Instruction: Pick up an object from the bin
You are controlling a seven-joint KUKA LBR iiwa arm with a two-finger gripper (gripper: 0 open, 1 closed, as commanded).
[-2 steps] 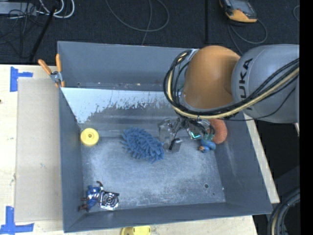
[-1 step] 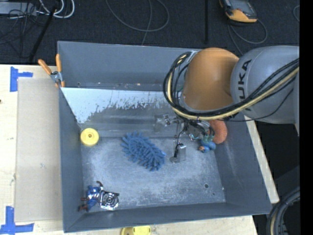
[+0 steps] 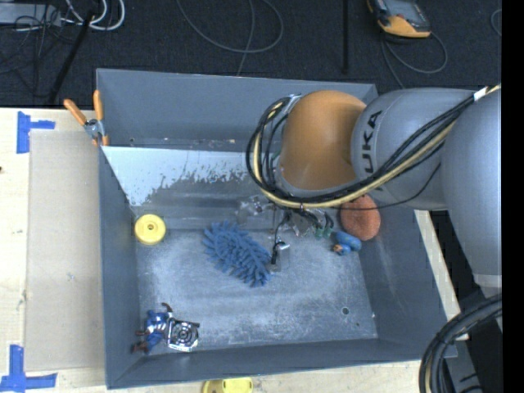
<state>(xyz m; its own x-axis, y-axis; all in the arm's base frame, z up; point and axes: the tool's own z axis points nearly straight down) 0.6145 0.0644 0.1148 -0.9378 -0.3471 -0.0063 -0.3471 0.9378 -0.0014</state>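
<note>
My gripper (image 3: 277,255) hangs low in the middle of the bin, under the arm's orange cover. Its tip is at the right edge of a blue shaggy duster head (image 3: 236,252) that lies flat on the bin floor. I cannot tell whether the tip touches the duster head. Just right of the gripper lies a small blue and green piece (image 3: 345,244). Behind that piece a brown-orange ball (image 3: 361,218) rests near the right wall, partly hidden by the arm.
A yellow round disc (image 3: 150,229) lies toward the left wall. A small blue and silver toy (image 3: 170,332) sits in the front left corner. The arm covers the back right part of the bin.
</note>
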